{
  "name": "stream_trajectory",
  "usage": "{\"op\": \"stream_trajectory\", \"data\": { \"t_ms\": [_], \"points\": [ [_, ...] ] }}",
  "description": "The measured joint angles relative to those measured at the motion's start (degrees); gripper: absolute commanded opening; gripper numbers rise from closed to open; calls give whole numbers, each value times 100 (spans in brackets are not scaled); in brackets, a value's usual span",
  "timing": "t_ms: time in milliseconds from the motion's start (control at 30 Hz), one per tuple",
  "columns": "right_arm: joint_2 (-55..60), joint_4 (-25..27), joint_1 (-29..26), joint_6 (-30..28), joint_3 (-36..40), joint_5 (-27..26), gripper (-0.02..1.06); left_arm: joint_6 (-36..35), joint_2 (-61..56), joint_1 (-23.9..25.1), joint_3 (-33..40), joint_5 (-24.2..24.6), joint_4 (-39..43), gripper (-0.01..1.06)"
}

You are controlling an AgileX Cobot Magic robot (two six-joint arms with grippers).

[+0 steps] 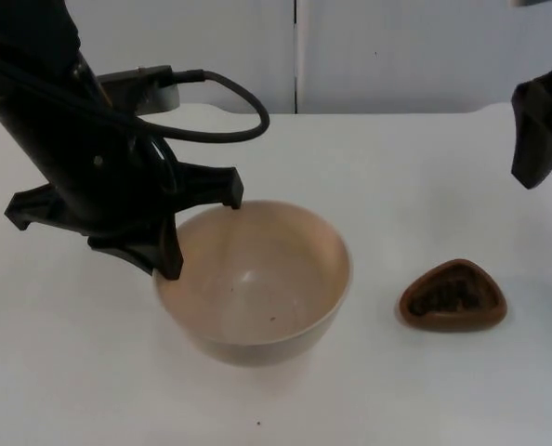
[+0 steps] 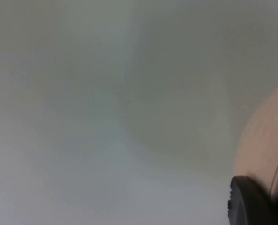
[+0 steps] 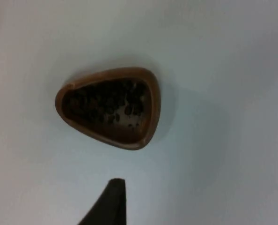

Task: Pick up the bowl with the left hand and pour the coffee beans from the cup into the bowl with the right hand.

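A wide beige bowl (image 1: 257, 279) stands at the middle of the white table. My left gripper (image 1: 169, 268) is at its left rim, shut on the bowl's edge. The left wrist view shows the bowl's wall (image 2: 263, 140) right beside that gripper (image 2: 272, 201), with the thin rim caught in it. A brown, rounded-triangular cup (image 1: 408, 302) holding dark coffee beans (image 1: 451, 295) sits on the table to the bowl's right. My right gripper (image 1: 532, 172) is moving high at the right edge, well above and behind the cup. The right wrist view looks straight down on the cup (image 3: 155, 105) and its beans (image 3: 106, 101).
The grey partition wall (image 1: 387, 56) closes off the far side of the table. A small dark speck (image 1: 259, 424) lies on the white surface in front of the bowl.
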Motion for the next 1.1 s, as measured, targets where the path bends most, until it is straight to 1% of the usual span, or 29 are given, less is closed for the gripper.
{"op": "stream_trajectory", "data": {
  "t_ms": [100, 333, 467, 633, 733, 800, 933, 1100],
  "points": [
    [132, -32, 0, -45, -32, 0, 105, 0, 0, 0, 0, -12, 0, 0],
    [554, -143, 113, -151, -60, -112, 99, 0, 0, 0, 0, -45, 0, 0],
    [826, -143, 139, -151, -60, -318, 97, 0, 0, 0, 0, -45, 0, 0],
    [1131, -154, 139, -151, -60, -551, 90, 0, 0, 0, 0, -45, 0, 0],
    [1331, -154, 139, -151, -60, -803, 88, 0, 0, 0, 0, -56, 0, 0],
    [1376, -154, 139, -151, -60, -862, 86, 0, 0, 0, 0, -56, 0, 0],
    [1568, -154, 139, -151, -60, -1163, 84, 0, 0, 0, 0, -56, 0, 0],
    [1661, -154, 139, -151, -60, -1425, 84, 0, 0, 0, 0, -67, 0, 0]
  ]
}}
